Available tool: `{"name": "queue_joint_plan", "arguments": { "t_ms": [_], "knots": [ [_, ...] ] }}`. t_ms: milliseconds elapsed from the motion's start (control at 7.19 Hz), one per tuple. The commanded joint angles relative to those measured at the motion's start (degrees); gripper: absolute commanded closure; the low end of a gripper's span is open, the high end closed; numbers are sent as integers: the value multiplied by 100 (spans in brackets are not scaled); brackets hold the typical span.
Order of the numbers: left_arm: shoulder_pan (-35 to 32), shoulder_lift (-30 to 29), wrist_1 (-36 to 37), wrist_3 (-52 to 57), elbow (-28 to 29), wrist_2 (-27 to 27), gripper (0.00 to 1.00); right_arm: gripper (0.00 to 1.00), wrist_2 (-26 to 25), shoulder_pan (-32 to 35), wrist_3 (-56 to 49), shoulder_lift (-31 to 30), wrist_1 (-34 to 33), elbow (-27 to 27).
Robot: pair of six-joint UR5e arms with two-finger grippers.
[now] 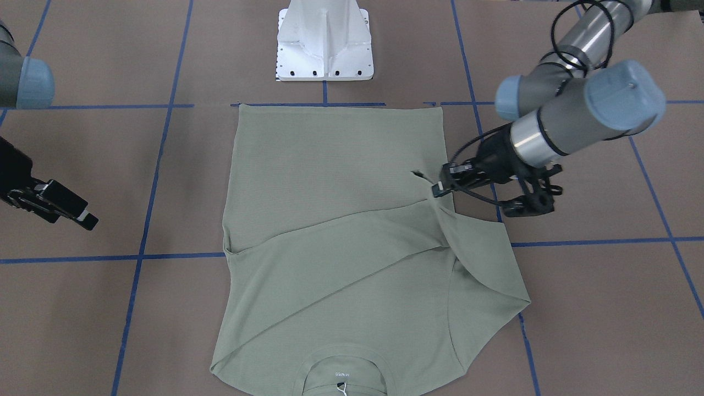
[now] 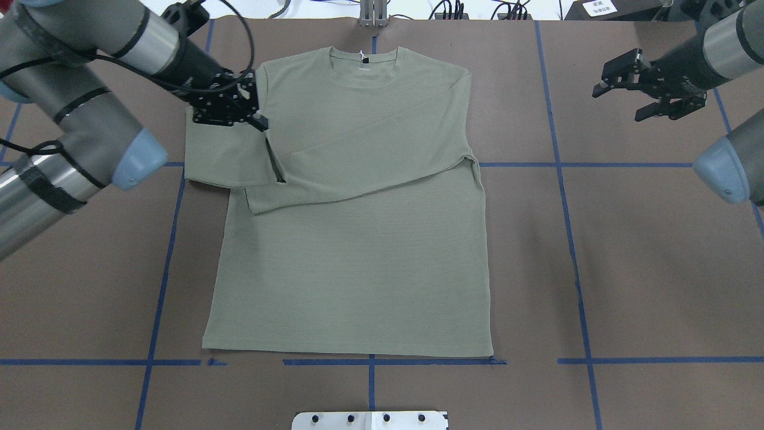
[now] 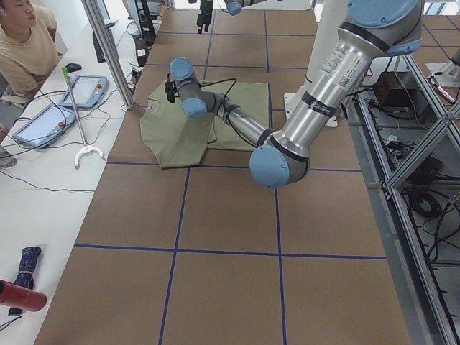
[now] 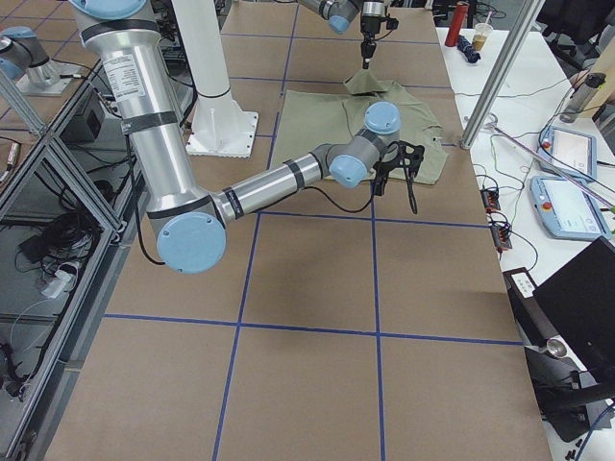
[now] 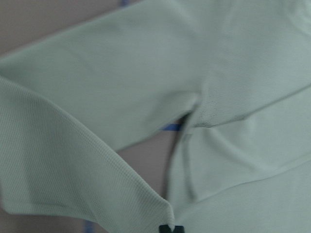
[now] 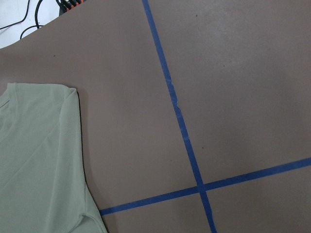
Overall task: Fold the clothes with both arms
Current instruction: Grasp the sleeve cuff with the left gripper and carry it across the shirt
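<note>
Left pincer (image 2: 261,123): closed on a pinch of the shirt (image 2: 358,269), at the cuff end of the left-side sleeve (image 2: 218,155). In the right-end view the cloth rises in a small peak to the fingertips (which layer is held, I cannot tell). The left wrist view shows pale green knit close up, with bare counter and blue tape between, and the dark fingertips together at the bottom edge.

Right pincer (image 2: 618,101): jaws apart, holding nothing. It hangs over bare counter (image 2: 656,269), well apart from the shirt's right shoulder.

Layout, from the robot outward:
- White pedestal base (image 2: 370,420) at the near edge of the overhead view.
- Beyond it, the hem (image 2: 346,352) runs straight, just beside a blue tape line (image 2: 656,360).
- The lower body of the shirt lies flat and smooth on the counter.
- Past mid-body, the right-side sleeve (image 2: 370,161) crosses the chest on a slant, from the right shoulder down to a cuff near the left side of the body.
- The left-side sleeve sticks out sideways over the counter as a short flap.
- Farthest: the ribbed round collar (image 2: 364,74) with its white neck label (image 2: 362,57), close to the counter's far edge.
</note>
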Motion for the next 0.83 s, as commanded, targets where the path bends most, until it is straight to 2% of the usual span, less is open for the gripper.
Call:
{"name": "queue_joint_plan", "arguments": {
  "t_ms": [0,417,556,696],
  "knots": [
    [946,-1943,8,-1154,1328,1456,100,1,205,161,-21,-228,311,7],
    [1906,-2679,-202,-1229,2062,2743,100,1,216,188,-21,-280,311,-28],
    [2083,-2795,-464,-1229,2448,3017,100,1,207,188,-21,-289,311,-37],
    [2172,-2770,-580,-1229,2583,3185,100,1,189,188,-21,-289,311,-37]
  ]
}}
